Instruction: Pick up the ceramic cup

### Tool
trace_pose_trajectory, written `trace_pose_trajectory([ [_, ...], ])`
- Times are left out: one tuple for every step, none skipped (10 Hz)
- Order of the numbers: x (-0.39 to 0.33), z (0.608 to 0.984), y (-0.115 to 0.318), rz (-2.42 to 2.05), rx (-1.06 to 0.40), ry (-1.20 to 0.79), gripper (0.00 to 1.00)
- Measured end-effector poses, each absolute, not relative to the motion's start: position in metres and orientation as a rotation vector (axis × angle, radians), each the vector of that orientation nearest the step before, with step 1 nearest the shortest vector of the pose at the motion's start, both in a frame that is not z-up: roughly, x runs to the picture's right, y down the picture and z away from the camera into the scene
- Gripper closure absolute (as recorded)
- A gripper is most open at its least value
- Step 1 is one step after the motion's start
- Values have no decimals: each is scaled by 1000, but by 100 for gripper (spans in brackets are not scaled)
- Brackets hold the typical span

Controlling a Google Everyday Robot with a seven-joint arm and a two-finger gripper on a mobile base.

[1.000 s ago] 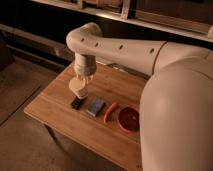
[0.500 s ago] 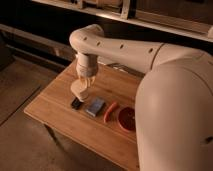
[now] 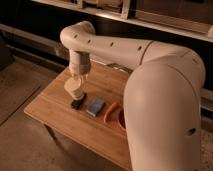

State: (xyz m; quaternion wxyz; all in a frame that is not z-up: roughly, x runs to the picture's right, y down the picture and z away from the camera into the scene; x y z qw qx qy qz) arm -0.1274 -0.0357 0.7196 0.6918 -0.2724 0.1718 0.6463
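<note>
The ceramic cup (image 3: 71,89) is a small pale cream round cup near the left end of the wooden table (image 3: 55,112). My gripper (image 3: 77,83) hangs straight down from the white arm and sits right at the cup, covering its top and right side. The cup is held in my gripper, above the table.
A small black object (image 3: 77,104) lies just in front of the cup. A blue-grey block (image 3: 95,106) lies to its right, then an orange piece (image 3: 111,112) and a red-orange bowl (image 3: 121,119), partly hidden by my arm. The table's left and front edges are close.
The arm's wrist has shifted slightly and the pale cup shows more plainly at the gripper. The black object and the block have not moved.
</note>
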Motion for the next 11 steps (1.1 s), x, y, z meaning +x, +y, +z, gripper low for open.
trace_pose_trajectory([
  [-133, 721, -36, 1433, -612, 379, 100],
  [-139, 724, -36, 1419, -616, 375, 100],
  [-141, 724, -36, 1413, -618, 374, 100],
  [-143, 725, -36, 1407, -619, 374, 100],
  [-145, 725, -37, 1402, -619, 373, 100],
  [-147, 725, -38, 1395, -618, 369, 100],
  [-148, 724, -39, 1389, -616, 365, 100],
  [-150, 724, -41, 1385, -614, 360, 100],
  [-151, 723, -41, 1380, -613, 359, 100],
  [-152, 723, -41, 1375, -612, 358, 100],
  [-153, 723, -41, 1370, -611, 358, 100],
])
